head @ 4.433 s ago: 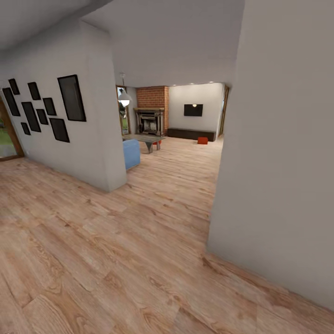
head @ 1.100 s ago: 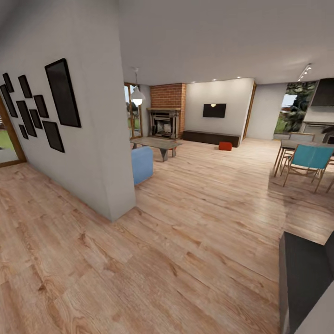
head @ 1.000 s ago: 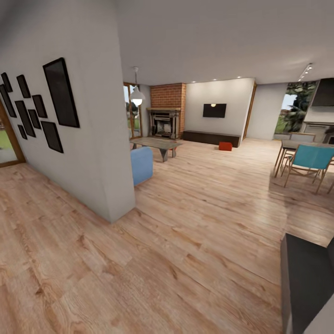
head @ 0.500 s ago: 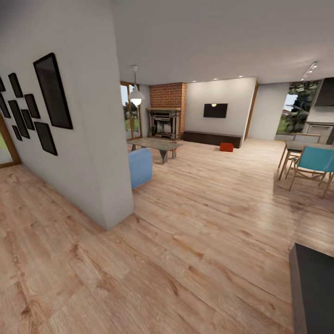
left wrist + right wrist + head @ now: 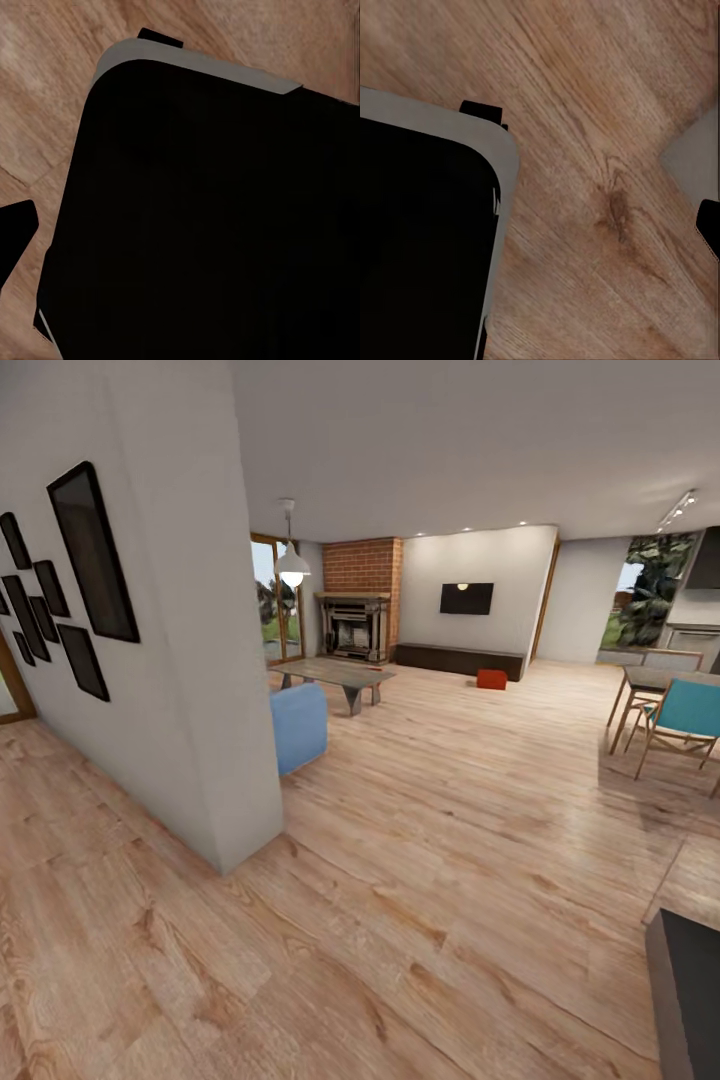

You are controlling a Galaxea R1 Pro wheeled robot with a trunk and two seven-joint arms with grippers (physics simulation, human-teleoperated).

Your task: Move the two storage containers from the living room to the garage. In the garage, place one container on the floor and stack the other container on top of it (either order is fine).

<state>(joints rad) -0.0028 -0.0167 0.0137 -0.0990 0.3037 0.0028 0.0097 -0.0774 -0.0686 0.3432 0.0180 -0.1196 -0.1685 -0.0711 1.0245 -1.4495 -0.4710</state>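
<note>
Finger state cannot be told from either wrist view; risk: base clipping wall corner or sofa en route to container.

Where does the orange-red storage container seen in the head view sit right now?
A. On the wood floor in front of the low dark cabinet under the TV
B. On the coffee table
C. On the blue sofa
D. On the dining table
A: the storage container rests on the wood floor just in front of the low dark cabinet below the TV.
</note>
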